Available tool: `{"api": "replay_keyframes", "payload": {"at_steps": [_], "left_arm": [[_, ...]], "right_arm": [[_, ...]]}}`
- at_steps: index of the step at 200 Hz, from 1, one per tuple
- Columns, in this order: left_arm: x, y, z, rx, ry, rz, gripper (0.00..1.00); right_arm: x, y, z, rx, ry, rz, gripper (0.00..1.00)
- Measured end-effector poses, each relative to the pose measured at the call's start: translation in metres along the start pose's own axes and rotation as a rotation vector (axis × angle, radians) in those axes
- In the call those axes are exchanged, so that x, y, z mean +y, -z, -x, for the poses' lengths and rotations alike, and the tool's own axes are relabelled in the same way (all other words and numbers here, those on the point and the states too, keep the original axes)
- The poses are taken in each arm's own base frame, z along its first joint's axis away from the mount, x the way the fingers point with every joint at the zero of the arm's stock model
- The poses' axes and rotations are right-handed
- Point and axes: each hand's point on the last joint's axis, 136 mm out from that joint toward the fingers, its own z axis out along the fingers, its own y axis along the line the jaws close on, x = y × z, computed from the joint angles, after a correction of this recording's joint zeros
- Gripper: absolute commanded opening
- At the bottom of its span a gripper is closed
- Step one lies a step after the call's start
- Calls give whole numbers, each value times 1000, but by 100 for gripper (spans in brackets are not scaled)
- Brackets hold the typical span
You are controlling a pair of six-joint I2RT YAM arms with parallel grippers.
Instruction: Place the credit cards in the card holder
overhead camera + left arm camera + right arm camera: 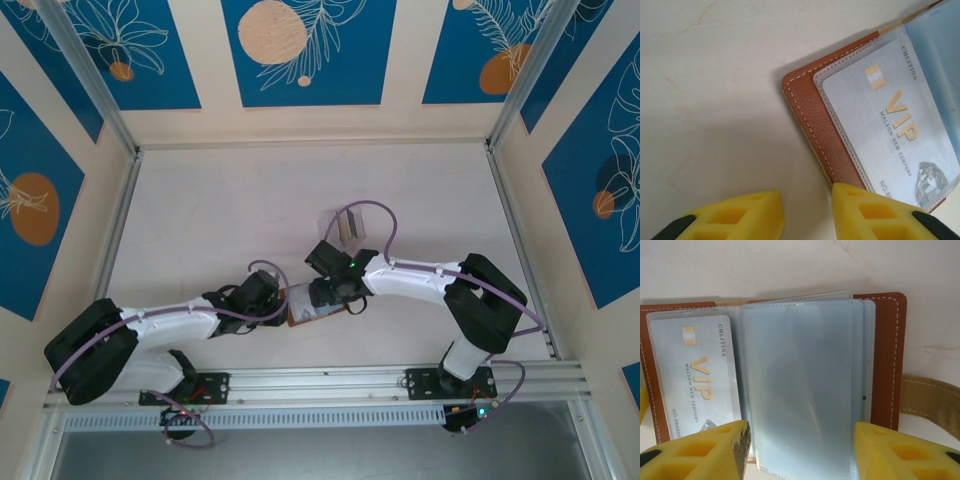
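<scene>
The card holder [300, 312] lies open on the table between my two grippers, brown leather [815, 120] with pale bluish sleeves [800, 385]. A silver credit card marked VIP [895, 125] sits inside the leftmost clear sleeve [697, 375]. My left gripper [807, 200] is open at the holder's left edge. One of its yellow fingers [865, 210] lies over the brown corner, and bare table shows in the gap. My right gripper [800, 440] hangs open over the fanned sleeves, its fingers standing on either side of them. In the top view the left gripper [272, 297] and right gripper [335, 292] flank the holder.
A small clear stand [347, 228] with something tan and upright in it stands behind the right gripper. A tan strap [930, 395] sticks out from the holder's right side. Metal rails [320, 380] border the table, with patterned walls around it.
</scene>
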Motion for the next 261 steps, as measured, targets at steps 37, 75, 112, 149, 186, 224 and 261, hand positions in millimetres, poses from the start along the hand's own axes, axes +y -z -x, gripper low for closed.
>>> {"api": "replay_keyframes", "payload": {"at_steps": [37, 75, 112, 149, 186, 224, 261], "left_arm": [[0, 0, 0, 0, 0, 0, 35], [0, -1, 0, 1, 0, 2, 34], [1, -2, 0, 1, 0, 5, 34], [0, -2, 0, 2, 0, 6, 34], [0, -2, 0, 4, 0, 7, 33], [0, -1, 1, 2, 10, 6, 35], [-1, 5, 2, -18, 70, -12, 42]], "right_arm": [[2, 0, -2, 2, 7, 3, 55], [6, 0, -6, 8, 15, 4, 54], [8, 2, -9, 11, 22, 7, 54], [25, 8, -2, -8, 17, 96, 54], [47, 10, 7, -17, 13, 208, 56], [68, 5, 11, -6, 13, 304, 61], [77, -3, 15, 37, -28, 384, 64]]}}
